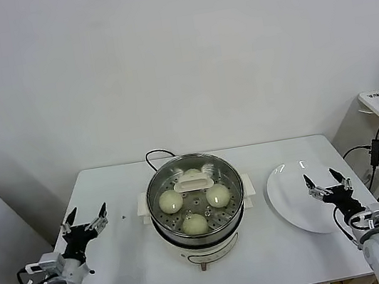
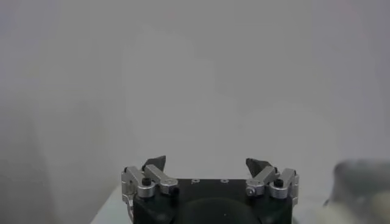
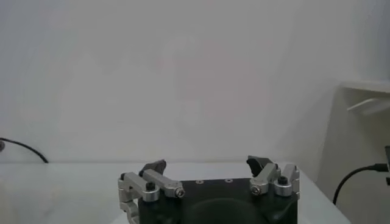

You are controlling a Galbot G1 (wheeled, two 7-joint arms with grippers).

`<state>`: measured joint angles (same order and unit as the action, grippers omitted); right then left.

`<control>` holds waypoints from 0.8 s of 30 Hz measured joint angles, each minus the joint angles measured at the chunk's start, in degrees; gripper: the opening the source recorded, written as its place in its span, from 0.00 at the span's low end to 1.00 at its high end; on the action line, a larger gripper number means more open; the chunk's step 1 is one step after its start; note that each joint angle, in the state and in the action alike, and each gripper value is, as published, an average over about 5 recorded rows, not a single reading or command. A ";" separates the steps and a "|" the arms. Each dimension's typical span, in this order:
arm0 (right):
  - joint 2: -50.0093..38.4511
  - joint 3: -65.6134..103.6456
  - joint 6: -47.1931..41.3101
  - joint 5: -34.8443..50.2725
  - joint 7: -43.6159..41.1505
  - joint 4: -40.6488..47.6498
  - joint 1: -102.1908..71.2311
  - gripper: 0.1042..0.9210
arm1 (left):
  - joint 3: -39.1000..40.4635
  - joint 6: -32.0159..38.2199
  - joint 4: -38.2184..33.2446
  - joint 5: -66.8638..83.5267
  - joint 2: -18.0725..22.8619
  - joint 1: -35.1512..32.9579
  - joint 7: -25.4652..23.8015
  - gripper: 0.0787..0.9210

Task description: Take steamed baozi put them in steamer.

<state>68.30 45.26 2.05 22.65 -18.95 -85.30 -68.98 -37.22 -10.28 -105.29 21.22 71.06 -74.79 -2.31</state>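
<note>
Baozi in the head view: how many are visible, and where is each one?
4, all on the tray inside the steamer: one baozi on the robot's left, one on its right, one nearest the robot, one at the back. The plate holds none; none looks hidden.

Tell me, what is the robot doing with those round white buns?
Right now it isn't holding anything. Four baozi sit inside the steamer in the middle of the table, with its lid lying on top. The plate beside it on the robot's right is bare. The left gripper hangs open at the table's left edge, and the right gripper hangs open over the plate. Both arms look like they are waiting.
</note>
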 measured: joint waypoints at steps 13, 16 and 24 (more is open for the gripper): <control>0.89 -0.13 -1.36 -0.06 1.37 -1.16 -1.12 0.88 | 0.50 0.94 2.17 -2.78 0.42 -0.77 0.54 0.88; 1.07 -0.13 -1.47 -0.13 1.45 -1.35 -1.34 0.88 | 0.44 0.87 2.16 -2.65 0.47 -0.94 0.65 0.88; 1.24 -0.13 -1.78 -0.27 1.68 -1.74 -1.73 0.88 | 0.35 0.59 1.95 -1.99 0.40 -1.13 0.79 0.88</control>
<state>69.54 45.14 0.27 22.38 -17.27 -87.04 -70.71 -36.87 -9.69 -103.34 19.23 71.46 -75.92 -1.52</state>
